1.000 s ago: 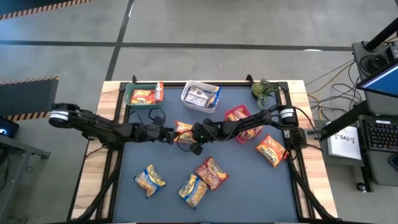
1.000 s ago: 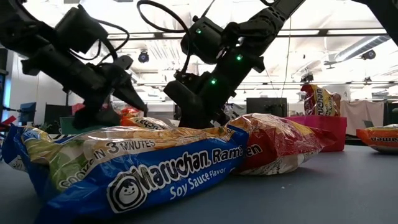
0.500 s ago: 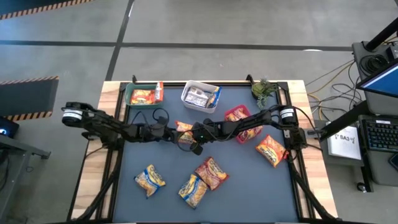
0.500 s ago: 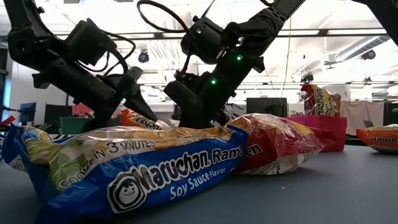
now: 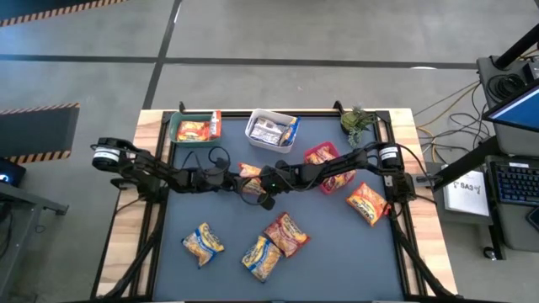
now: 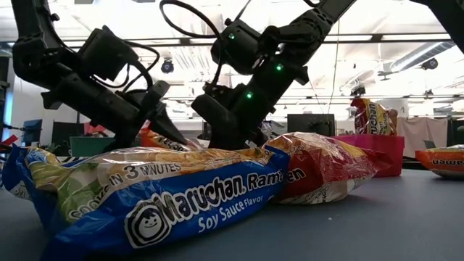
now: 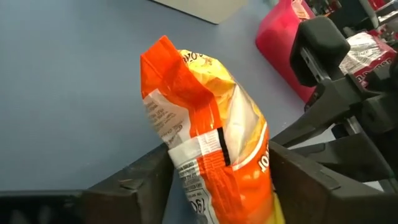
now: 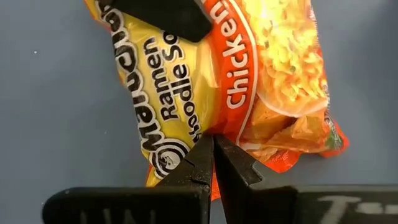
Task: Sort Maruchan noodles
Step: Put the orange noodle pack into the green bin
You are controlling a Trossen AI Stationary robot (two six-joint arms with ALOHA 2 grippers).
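An orange-yellow Maruchan chicken packet (image 5: 249,175) stands on edge at mid table, between both grippers. My left gripper (image 5: 233,179) reaches in from the table's left and is closing on it, one finger on each side (image 7: 217,180). My right gripper (image 8: 213,146) comes from the right, its shut fingertips on the packet's printed face (image 8: 186,93). In the low view the packet (image 6: 156,138) shows orange below the left gripper (image 6: 170,130), half hidden behind a blue Soy Sauce packet (image 6: 159,199). My left gripper is closing on the packet across its thickness: one finger (image 7: 146,180) on the white back (image 7: 186,155), the other (image 7: 298,180) on the orange front (image 7: 255,162). It comes slanting down from the table's left. The crimped end (image 7: 165,59) points away from it. My right gripper has its shut fingertips (image 8: 202,155) on the middle of the printed face (image 8: 214,127), at the edge of the orange band, coming square onto that face. I cannot tell whether a crease of film is pinched between them.
At the far edge stand a green bin (image 5: 178,133) and a white bin (image 5: 253,128), and a red bin (image 5: 313,153) to the right, all with packets in them. Several loose packets lie nearer: (image 5: 203,242), (image 5: 262,257), (image 5: 288,233), (image 5: 367,204). A green plant-like object (image 5: 358,122) sits at the far right.
My left arm has moved toward the table's right, bringing its gripper up to the orange packet and tipping it downward, fingers now around the packet. The right arm and the packet have kept still.
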